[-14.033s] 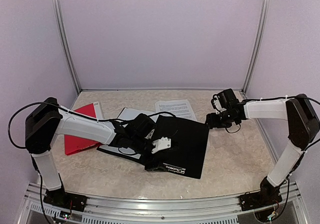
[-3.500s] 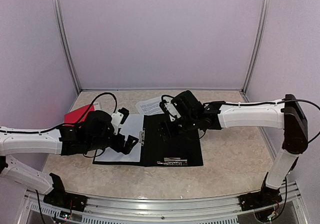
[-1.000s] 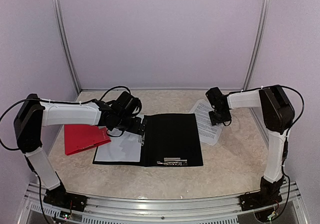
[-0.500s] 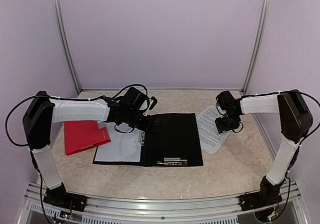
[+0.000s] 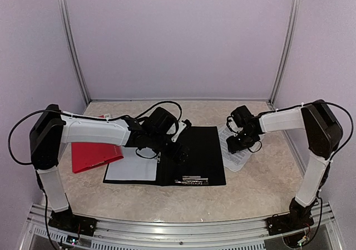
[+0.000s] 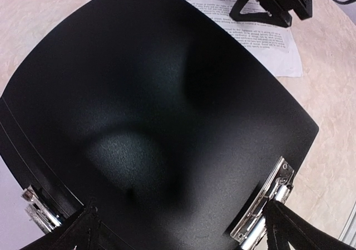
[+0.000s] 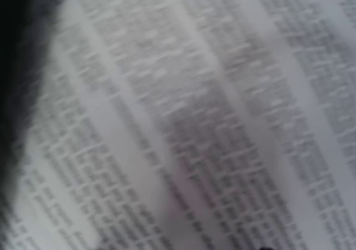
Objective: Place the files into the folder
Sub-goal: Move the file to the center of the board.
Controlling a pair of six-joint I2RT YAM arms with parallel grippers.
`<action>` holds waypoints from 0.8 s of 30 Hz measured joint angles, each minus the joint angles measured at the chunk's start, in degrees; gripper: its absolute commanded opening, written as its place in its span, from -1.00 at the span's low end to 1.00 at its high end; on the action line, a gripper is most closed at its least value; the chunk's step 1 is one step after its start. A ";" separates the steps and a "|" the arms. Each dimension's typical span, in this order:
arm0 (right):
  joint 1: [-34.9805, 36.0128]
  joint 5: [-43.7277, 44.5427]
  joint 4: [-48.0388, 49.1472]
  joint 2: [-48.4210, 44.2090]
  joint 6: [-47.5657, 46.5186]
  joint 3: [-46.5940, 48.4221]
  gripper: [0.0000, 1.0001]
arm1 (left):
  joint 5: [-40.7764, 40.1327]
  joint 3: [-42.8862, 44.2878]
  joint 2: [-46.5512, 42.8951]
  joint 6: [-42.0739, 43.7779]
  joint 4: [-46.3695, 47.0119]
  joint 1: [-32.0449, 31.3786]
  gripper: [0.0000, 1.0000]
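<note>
Beige stone-patterned table (image 5: 261, 189) carries the black folder (image 5: 200, 163), lying open and flat at centre so sheets can slide in. A blank sheet (image 5: 133, 171) rests against its 9 o'clock side, with a red cover (image 5: 92, 154) beyond. The printed sheet (image 5: 236, 160) lies just outside at 3 o'clock. The right gripper (image 5: 233, 143) is down on it, likely to drag it over; I cannot tell how its jaws stand. The left gripper (image 6: 183, 228) hovers over the folder, jaws spread wide and empty, possibly in the sheet's path.
</note>
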 measured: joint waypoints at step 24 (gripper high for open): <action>20.85 6.16 -17.09 -12.35 20.92 -11.78 -0.11 | 5.07 9.73 4.04 -3.32 -1.60 0.26 0.97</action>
